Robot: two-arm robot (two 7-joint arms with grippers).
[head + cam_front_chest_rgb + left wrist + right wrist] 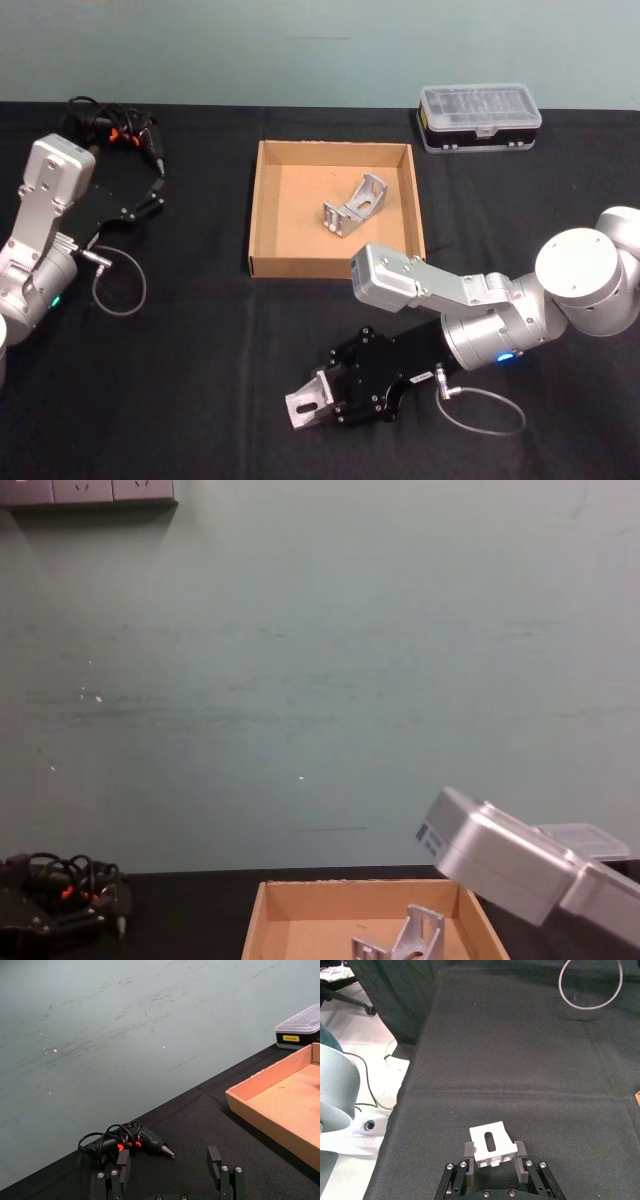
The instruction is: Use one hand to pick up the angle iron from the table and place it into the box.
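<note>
Angle iron (303,404) sat clamped between the fingers of the right gripper (318,400), low over the table (200,380) near its front edge, well short of the box (257,215). Grasp step judged done; next came lifting and carrying over the near wall, clear of the bracket (354,205) already inside. Left gripper (170,1170) idle, fingers spread, at far left.

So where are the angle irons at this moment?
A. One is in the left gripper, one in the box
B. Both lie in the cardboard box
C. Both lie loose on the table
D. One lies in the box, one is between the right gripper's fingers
D: one angle iron lies inside the box, and the right gripper is shut on a second angle iron low over the table.
</note>
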